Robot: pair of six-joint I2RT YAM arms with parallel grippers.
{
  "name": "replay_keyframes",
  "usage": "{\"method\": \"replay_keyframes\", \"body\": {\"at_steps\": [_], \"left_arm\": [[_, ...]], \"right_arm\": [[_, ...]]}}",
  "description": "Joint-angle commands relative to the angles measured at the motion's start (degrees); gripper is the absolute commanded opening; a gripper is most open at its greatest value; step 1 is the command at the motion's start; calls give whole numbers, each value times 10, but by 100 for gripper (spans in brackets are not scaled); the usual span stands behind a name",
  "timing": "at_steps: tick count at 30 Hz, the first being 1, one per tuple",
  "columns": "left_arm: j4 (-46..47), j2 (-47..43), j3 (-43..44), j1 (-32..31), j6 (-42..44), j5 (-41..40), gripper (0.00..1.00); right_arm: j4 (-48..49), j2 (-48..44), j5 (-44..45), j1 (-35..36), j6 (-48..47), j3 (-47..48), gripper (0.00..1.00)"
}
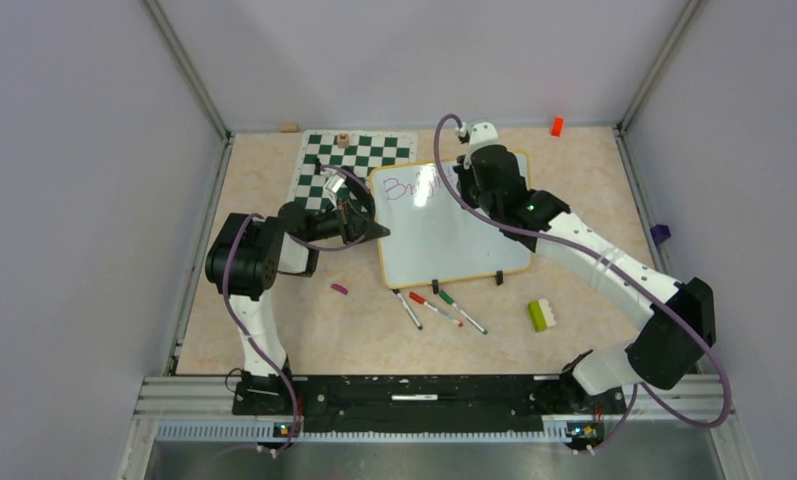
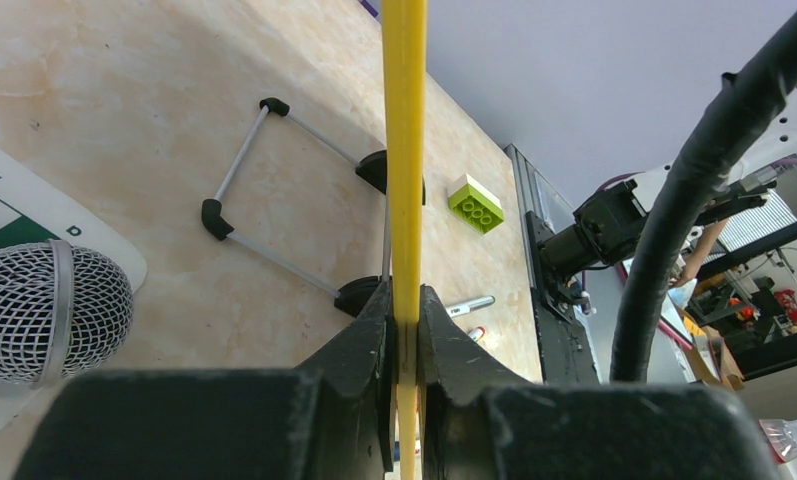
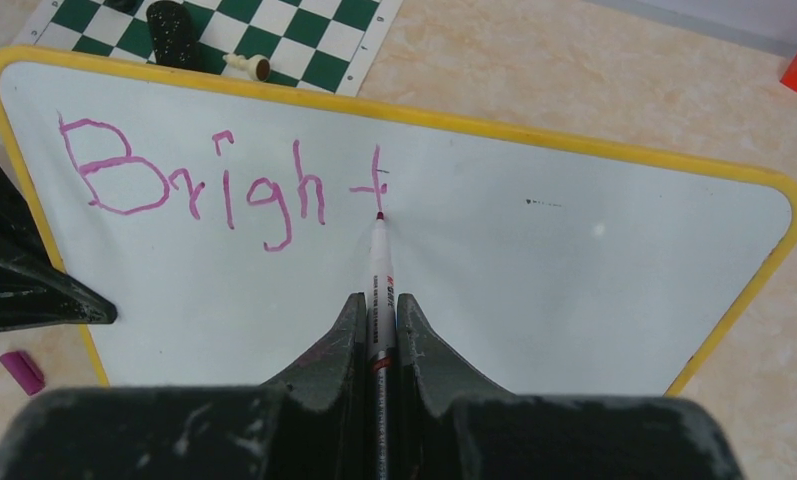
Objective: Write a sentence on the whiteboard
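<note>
The whiteboard [image 1: 454, 235] [image 3: 574, 300] lies tilted on the table, white with a yellow rim [image 2: 404, 150]. My left gripper [image 1: 379, 232] [image 2: 404, 305] is shut on that rim at the board's left edge. My right gripper [image 3: 379, 305] is shut on a white marker [image 3: 379, 260], whose purple tip touches the board at the foot of the last letter. The sentence [image 3: 224, 185] [image 1: 409, 187] reads "Bright" in purple along the far edge. From above, the right wrist hides its own fingers.
A green-and-white chess mat [image 1: 359, 160] with a few pieces lies behind the board on the left. Three markers [image 1: 439, 310] and a purple cap [image 1: 339, 289] lie in front of it. Near them is a green-white brick [image 1: 541, 315]; a red block [image 1: 556, 126] sits at the back.
</note>
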Motion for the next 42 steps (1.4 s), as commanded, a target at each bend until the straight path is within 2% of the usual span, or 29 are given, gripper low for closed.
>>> {"method": "replay_keyframes", "body": {"at_steps": [1, 10, 19, 42], "left_arm": [[45, -29, -2, -3, 10, 17, 0], [46, -29, -4, -4, 11, 17, 0], [45, -30, -4, -4, 12, 17, 0], [43, -30, -4, -4, 12, 16, 0]], "right_arm": [[-4, -32, -8, -7, 9, -11, 0], [-5, -32, 28, -8, 4, -7, 0], [-5, -38, 20, -8, -3, 21, 0], [3, -34, 11, -29, -1, 17, 0]]}}
